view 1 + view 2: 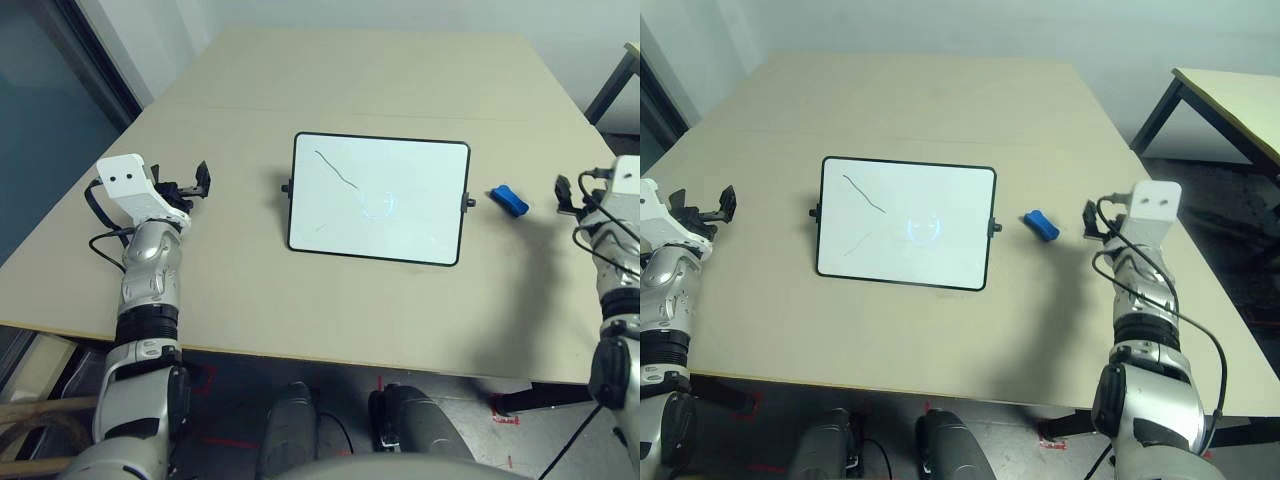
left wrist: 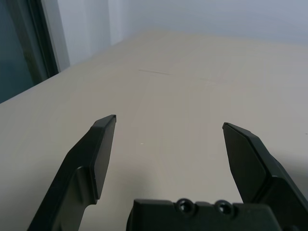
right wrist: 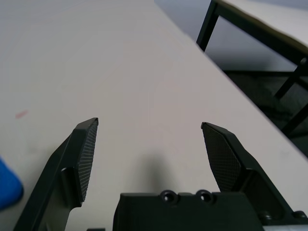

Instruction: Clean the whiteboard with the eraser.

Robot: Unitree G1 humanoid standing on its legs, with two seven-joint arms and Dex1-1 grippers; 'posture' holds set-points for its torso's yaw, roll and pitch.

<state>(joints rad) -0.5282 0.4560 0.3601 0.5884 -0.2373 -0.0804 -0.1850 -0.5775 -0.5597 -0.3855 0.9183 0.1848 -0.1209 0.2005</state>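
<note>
**Eraser not yet picked up, board unwiped**

While both arms hovered over the table (image 1: 240,300) with nothing in their grasp, the task looked to be at its opening step: the blue eraser (image 1: 1040,225) lay flat on the tabletop, just beside the whiteboard's right short edge and between that edge and the right gripper (image 1: 1092,219). The whiteboard (image 1: 380,195) lay flat near the middle of the table, well apart from the left gripper (image 1: 197,184).

The right gripper's 2 black fingers stood spread, with the eraser's blue corner showing beside 1 of them in the right wrist view (image 3: 8,185). The left gripper's fingers (image 2: 98,154) were likewise spread over bare table.

By my judgement, the next move called for the right gripper to shift toward the board, straddle the eraser and pinch it across its narrow sides, then carry it to the pen marks.

The board was a smooth, glossy white rectangle with a thin black frame, rounded corners and a small black tab on each short side; it bore thin dark pen lines and a lamp's reflection. The eraser was a small oblong block. The table was matte beige, and the finger pads looked finely textured
</note>
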